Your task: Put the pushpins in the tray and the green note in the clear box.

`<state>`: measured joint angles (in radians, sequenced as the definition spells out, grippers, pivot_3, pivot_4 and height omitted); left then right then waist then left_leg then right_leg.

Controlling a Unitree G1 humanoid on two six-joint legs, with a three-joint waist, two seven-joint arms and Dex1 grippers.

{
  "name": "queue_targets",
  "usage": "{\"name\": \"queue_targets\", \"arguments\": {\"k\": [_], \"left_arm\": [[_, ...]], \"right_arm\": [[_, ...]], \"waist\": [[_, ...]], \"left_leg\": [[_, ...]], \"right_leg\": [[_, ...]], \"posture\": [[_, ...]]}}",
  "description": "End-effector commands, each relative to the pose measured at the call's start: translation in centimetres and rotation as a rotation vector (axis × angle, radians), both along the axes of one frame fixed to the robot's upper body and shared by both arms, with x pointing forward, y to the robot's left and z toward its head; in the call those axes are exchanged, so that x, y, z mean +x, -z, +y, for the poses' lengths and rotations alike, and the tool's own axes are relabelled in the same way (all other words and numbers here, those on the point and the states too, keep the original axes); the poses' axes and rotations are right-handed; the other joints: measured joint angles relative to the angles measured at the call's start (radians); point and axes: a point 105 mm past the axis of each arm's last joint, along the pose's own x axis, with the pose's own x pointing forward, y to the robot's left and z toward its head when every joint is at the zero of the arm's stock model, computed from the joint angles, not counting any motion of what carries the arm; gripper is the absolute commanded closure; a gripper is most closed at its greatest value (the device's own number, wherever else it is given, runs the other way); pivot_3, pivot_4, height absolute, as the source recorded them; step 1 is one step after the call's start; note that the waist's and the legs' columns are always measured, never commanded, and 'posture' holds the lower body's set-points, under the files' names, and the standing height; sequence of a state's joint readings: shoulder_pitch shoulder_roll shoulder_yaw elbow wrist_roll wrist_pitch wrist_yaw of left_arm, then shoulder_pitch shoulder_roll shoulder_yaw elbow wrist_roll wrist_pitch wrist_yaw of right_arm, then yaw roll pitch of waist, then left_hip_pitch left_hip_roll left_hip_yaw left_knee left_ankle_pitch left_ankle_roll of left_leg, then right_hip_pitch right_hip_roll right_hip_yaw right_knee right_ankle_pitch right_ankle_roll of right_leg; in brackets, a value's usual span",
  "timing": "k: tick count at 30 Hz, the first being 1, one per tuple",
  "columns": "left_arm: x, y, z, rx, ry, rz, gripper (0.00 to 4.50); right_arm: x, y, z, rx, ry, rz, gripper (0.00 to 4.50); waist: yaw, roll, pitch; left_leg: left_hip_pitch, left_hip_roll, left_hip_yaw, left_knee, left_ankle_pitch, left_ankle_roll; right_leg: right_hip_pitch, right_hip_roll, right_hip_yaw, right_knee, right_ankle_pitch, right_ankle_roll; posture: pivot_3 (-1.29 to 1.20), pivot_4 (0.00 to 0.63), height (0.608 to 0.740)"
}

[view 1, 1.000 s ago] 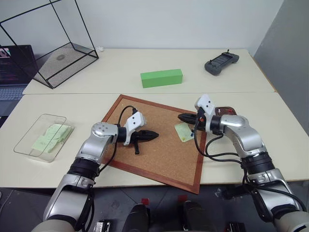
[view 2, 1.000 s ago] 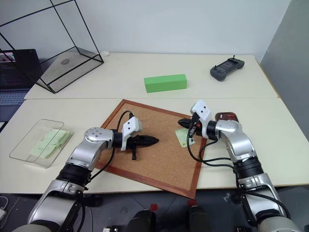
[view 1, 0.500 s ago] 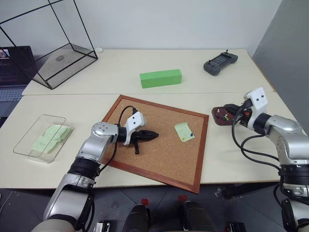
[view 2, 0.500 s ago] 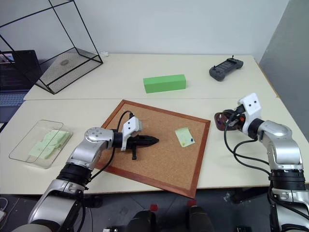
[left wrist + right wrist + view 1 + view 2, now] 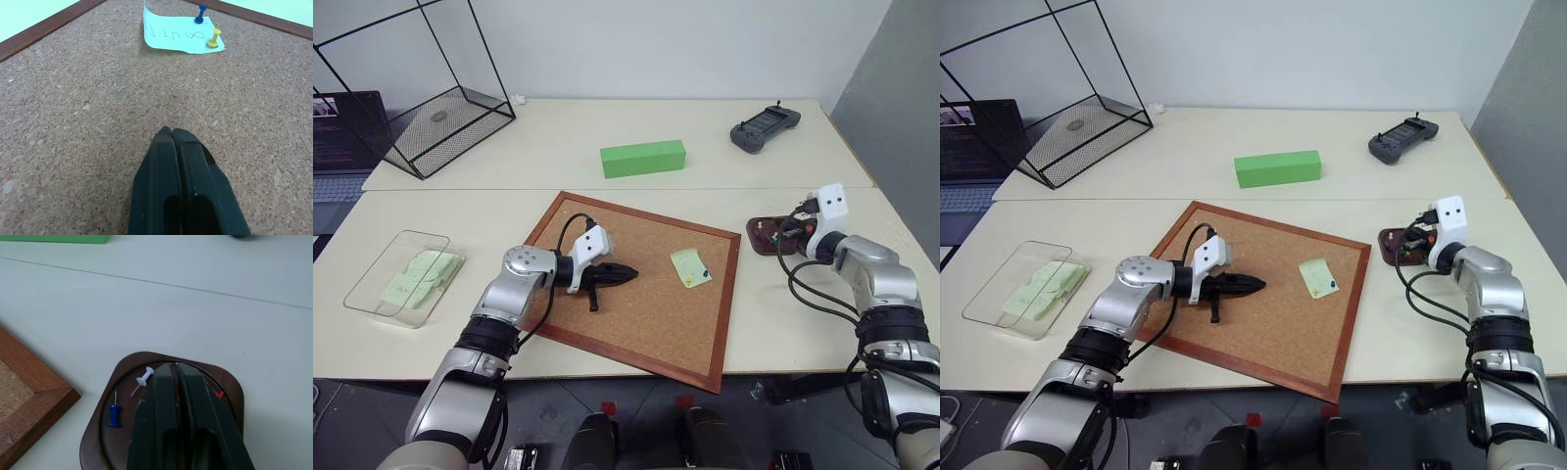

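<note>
The bench (image 5: 509,147) carries everything here, with a wire cage (image 5: 421,108) at its far left corner and a bright green block (image 5: 642,158) near the middle. The largest task-side item is the corkboard (image 5: 636,294), lying flat near the front edge. At the left sits the clear box (image 5: 396,277), which already holds pale green paper. On the right, just beside the corkboard's edge, is the small brown tray (image 5: 102,431), with a white pin (image 5: 144,378), a blue pin (image 5: 114,415) and something red lying inside it.

The green note (image 5: 181,34) lies on the corkboard's right half, fastened by a blue pushpin (image 5: 199,13) and a yellow pushpin (image 5: 213,38); its far edge curls up a little.

The left gripper (image 5: 625,273) hovers low over the corkboard with its fingers pressed together and nothing between them. The right gripper (image 5: 177,369) hangs over the tray, its fingers nearly together with only a thin slit showing; whether it holds a pin cannot be told.

The pushpins are probably light, hard and slippery, best pinched by the plastic head and pulled straight out. The note is thin and limp, likely to tear if dragged while pinned; the curled edge seems the easiest place to take hold.
</note>
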<state>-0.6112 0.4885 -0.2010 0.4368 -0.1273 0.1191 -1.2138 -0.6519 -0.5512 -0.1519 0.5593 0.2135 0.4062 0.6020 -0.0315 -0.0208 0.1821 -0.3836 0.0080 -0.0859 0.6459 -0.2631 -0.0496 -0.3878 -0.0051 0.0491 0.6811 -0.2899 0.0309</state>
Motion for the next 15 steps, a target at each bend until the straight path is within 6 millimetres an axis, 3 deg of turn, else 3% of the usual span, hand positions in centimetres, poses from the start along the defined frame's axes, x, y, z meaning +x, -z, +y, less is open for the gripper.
{"name": "queue_targets", "arguments": {"k": [1,4,15], "left_arm": [[-0.38,0.62,0.30,0.031,0.003,0.006,4.50],[-0.33,0.56,0.28,0.029,0.001,0.005,4.50],[-0.12,0.48,0.12,0.031,0.006,0.004,4.50]], "right_arm": [[0.53,-2.11,-0.08,-0.004,-0.004,-0.080,3.46],[0.61,-2.04,-0.03,-0.016,-0.008,-0.080,2.89],[0.28,-2.39,-0.21,-0.017,-0.020,-0.096,2.89]], "waist": [[-0.001,0.000,0.000],[-0.001,0.000,0.000],[-0.001,0.000,0.000]], "left_leg": [[0.000,0.000,0.000,0.000,0.000,0.000],[0.000,0.000,0.000,0.000,0.000,0.000],[0.000,0.000,0.000,0.000,0.000,0.000]], "right_leg": [[0.000,0.000,0.000,0.000,0.000,0.000],[0.000,0.000,0.000,0.000,0.000,0.000],[0.000,0.000,0.000,0.000,0.000,0.000]], "posture": [[0.00,0.150,0.740],[0.00,0.150,0.740],[0.00,0.150,0.740]]}}
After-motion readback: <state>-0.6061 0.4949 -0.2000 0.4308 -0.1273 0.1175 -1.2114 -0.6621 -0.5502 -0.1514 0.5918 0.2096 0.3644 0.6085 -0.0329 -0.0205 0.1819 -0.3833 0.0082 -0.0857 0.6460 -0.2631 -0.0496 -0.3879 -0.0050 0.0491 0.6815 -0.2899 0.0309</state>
